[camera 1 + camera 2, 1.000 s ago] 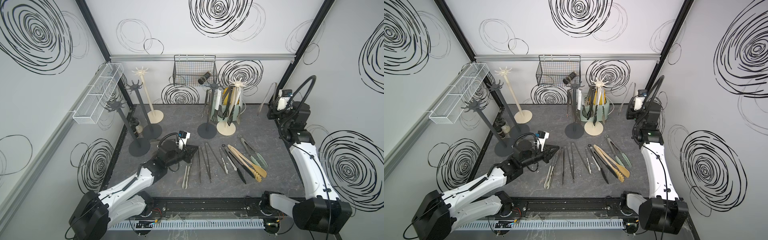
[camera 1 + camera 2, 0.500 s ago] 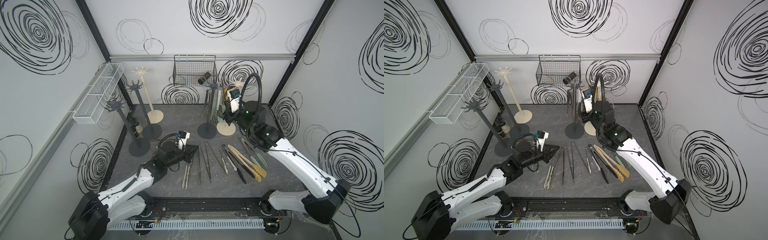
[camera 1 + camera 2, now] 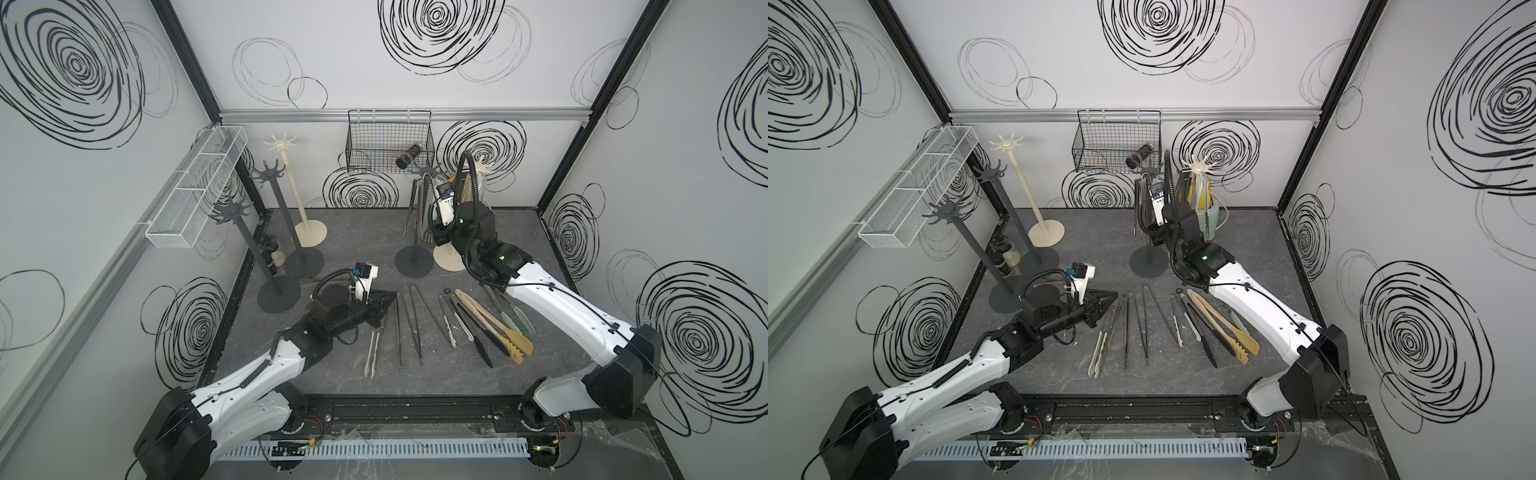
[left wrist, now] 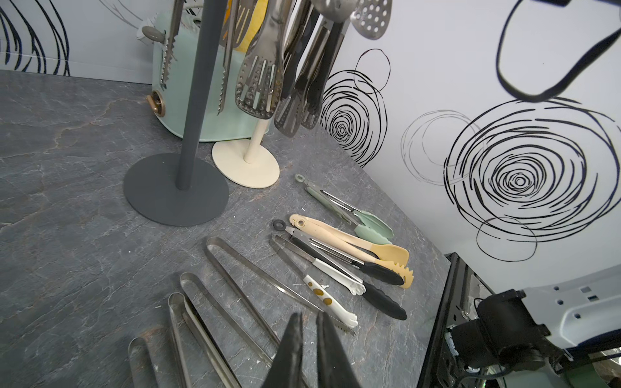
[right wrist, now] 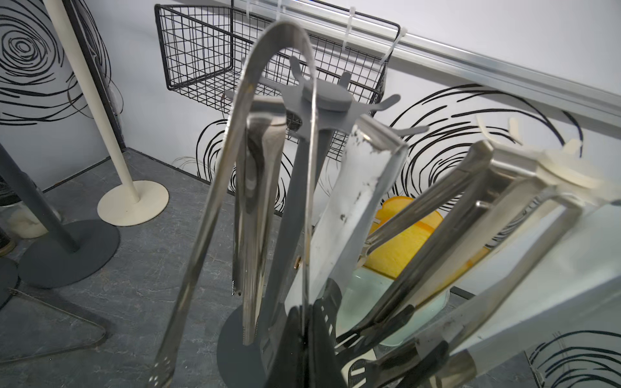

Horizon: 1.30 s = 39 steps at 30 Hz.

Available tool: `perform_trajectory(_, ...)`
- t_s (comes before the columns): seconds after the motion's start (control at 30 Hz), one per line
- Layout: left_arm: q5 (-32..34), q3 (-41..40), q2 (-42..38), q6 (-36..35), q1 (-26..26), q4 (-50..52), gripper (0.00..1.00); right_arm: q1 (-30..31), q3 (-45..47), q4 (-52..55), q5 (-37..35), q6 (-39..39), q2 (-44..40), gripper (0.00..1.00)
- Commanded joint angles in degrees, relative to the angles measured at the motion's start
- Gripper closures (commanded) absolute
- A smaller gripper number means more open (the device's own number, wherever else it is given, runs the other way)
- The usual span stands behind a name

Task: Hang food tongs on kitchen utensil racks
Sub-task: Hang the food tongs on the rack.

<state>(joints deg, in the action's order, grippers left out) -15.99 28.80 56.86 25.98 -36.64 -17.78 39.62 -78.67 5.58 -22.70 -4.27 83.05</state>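
Right end effector clenched on 1 thin arm of polished steel tongs, bend arched just before matte grey star crown. Left end effector nearly closed, empty, over slim steel tongs on veined slate surface.

Five racks, two arms

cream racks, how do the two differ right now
The cream rack by the left wall has a bare crown with nothing hanging; the cream rack near the right gripper is crowded with hanging tongs. The first stands clear of both arms; the second is partly hidden behind the right arm. Both share round flat bases and star crowns.
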Motion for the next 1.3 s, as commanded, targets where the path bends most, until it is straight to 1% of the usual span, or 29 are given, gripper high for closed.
perform_trajectory(0.0, 0.57, -0.49, -0.57, -0.09, -0.36, -2.04, 0.85, 0.11, -1.05, -3.12, -1.66, 0.85, 0.38, 1.0)
perform_trajectory(0.3, 0.6, -0.83, -0.44, -0.23, -0.36, -2.41, 0.85, -0.05, 3.01, -4.32, -2.18, 1.53, 0.05, 1.0)
perform_trajectory(1.0, 0.47, -1.29, 0.03, -0.31, -0.36, -2.89, 0.85, -2.18, 10.01, -6.72, 0.29, 4.51, 1.94, 1.0)
perform_trajectory(1.27, 0.69, -1.55, 0.27, -0.31, -0.4, -3.23, 0.85, -3.07, 10.62, -7.65, 1.58, 5.06, 2.72, 0.96)
